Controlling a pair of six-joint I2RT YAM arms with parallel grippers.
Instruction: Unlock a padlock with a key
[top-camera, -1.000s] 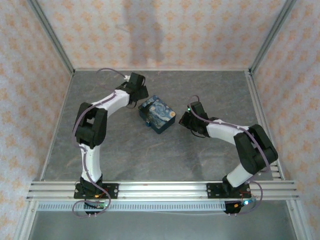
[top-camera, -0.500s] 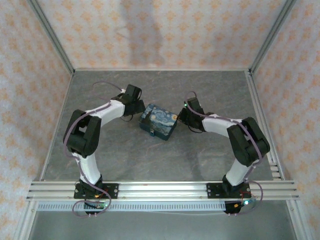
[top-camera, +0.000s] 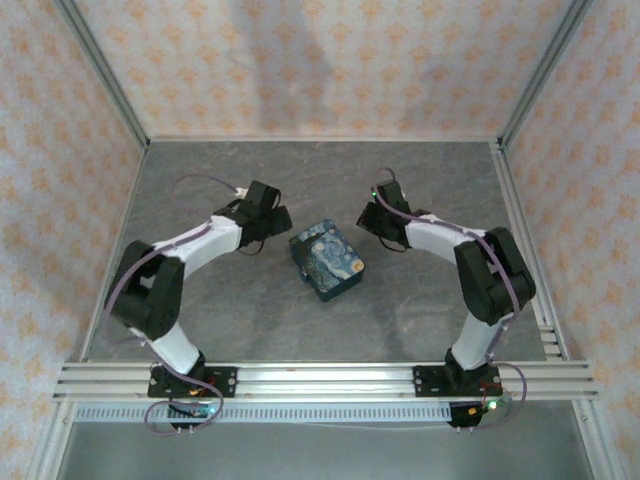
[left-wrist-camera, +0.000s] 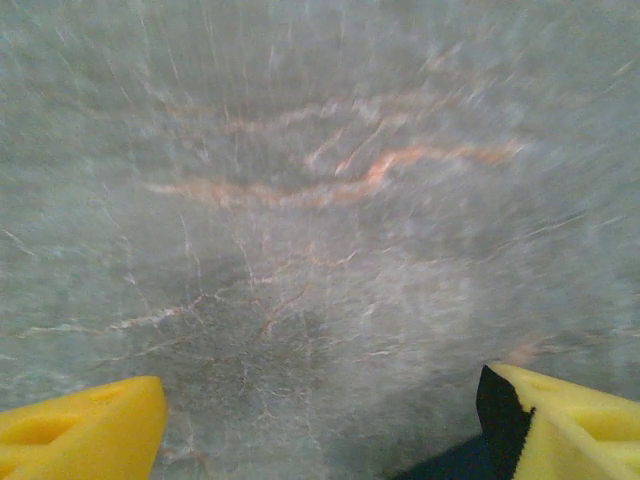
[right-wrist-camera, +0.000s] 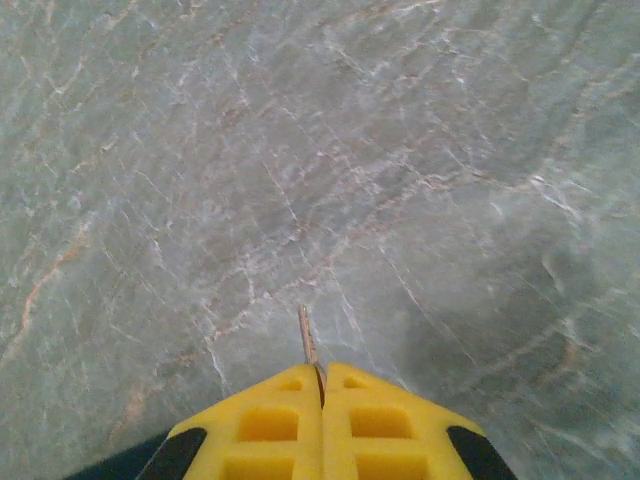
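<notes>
A dark-blue box printed with a swirling starry-night picture, with the small padlock on its side, lies on the grey marble table between the two arms. My left gripper (top-camera: 278, 226) sits just to its upper left; in the left wrist view its yellow fingers (left-wrist-camera: 85, 425) stand wide apart over bare table, gripper (left-wrist-camera: 320, 420) open. My right gripper (top-camera: 368, 214) hovers to the box's upper right. In the right wrist view its yellow jaws are pressed together on the key (right-wrist-camera: 308, 343), a thin pale blade sticking out from the gripper (right-wrist-camera: 322, 378) above the table.
Patterned walls and metal frame posts close in the table (top-camera: 250, 310) on three sides. An aluminium rail (top-camera: 320, 380) carrying both arm bases runs along the near edge.
The box has turned and slid slightly toward the near right. The left arm has swung lower and leftward, away from it. The right gripper has risen toward the back.
</notes>
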